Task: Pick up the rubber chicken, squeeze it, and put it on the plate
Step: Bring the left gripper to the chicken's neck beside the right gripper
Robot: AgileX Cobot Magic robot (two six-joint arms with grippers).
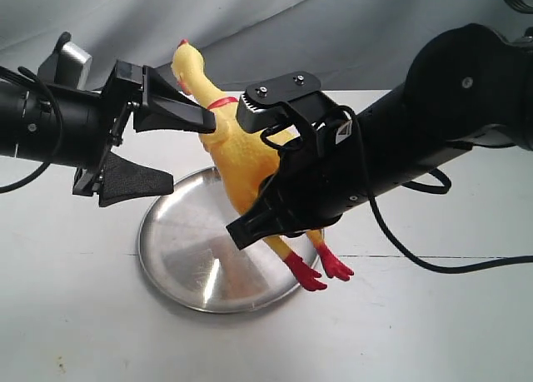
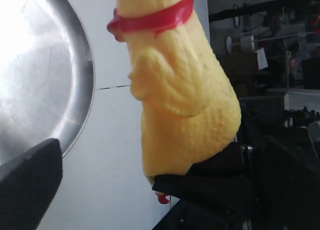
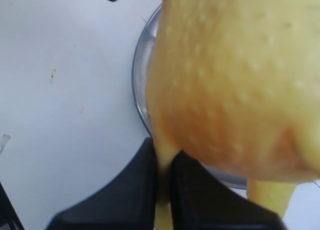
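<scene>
The right gripper (image 1: 265, 205) holds the rubber chicken (image 1: 226, 145) clamped low on its body, hanging above the plate (image 1: 171, 249). The left gripper (image 1: 191, 151) gapes wide, empty, beside the neck; best close it squarely across the belly, slowly

The rubber chicken (image 3: 235, 74) is held by one leg in the right gripper (image 3: 162, 160).
Most of the frame is filled by the pimpled yellow body, blurred by closeness. One thin leg is clamped between the two dark fingers (image 3: 142, 182), which are drawn almost together. A curved stretch of the plate (image 3: 137, 84) rim is seen behind the body, on the white table (image 3: 65, 89).
</scene>
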